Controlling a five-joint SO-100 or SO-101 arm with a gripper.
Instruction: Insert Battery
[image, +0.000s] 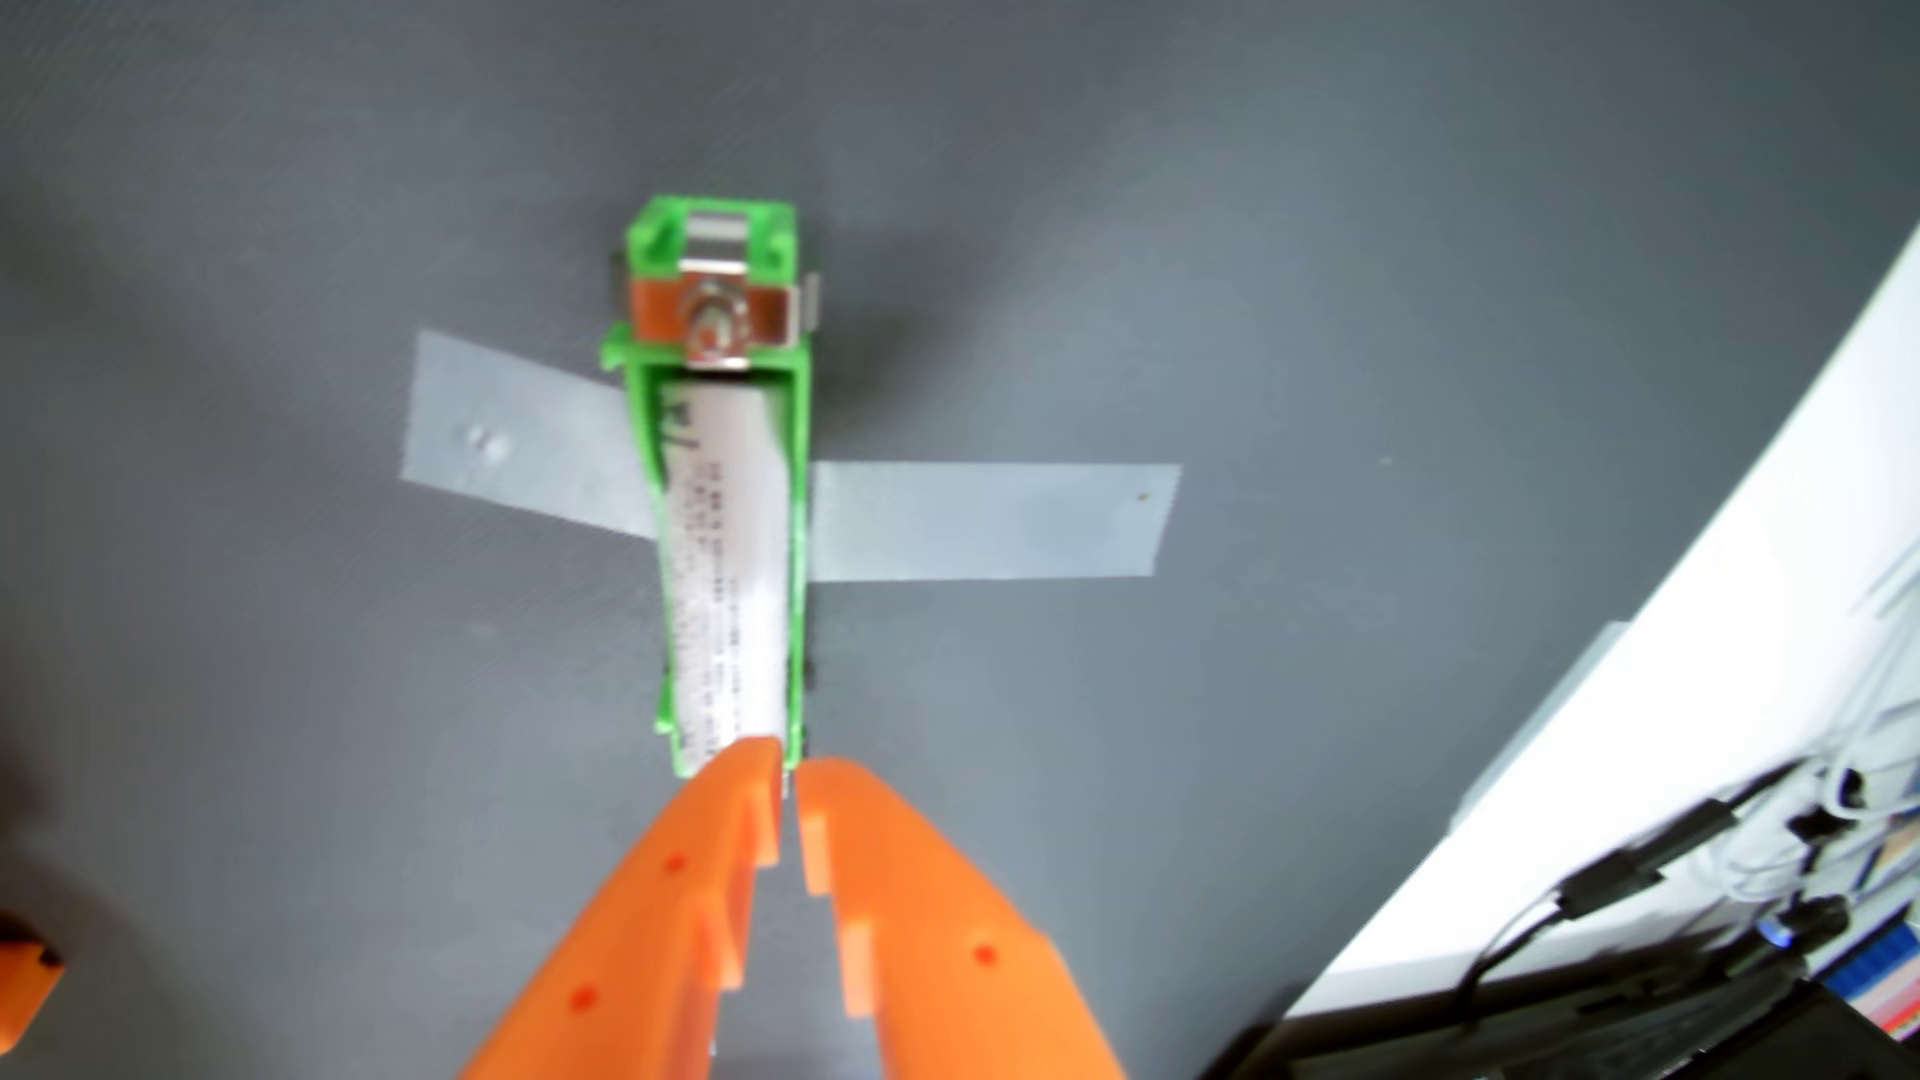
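A green battery holder is taped to the grey mat in the wrist view. A metal contact clip sits at its far end. A white cylindrical battery with printed text lies lengthwise inside the holder. My orange gripper reaches in from the bottom edge. Its two fingertips are nearly together right at the near end of the holder, over the battery's near end. Nothing is held between the fingers.
Two strips of clear tape run left and right from the holder on the grey mat. A white table edge lies at the right, with cables and dark devices at the bottom right. An orange part shows at the left edge.
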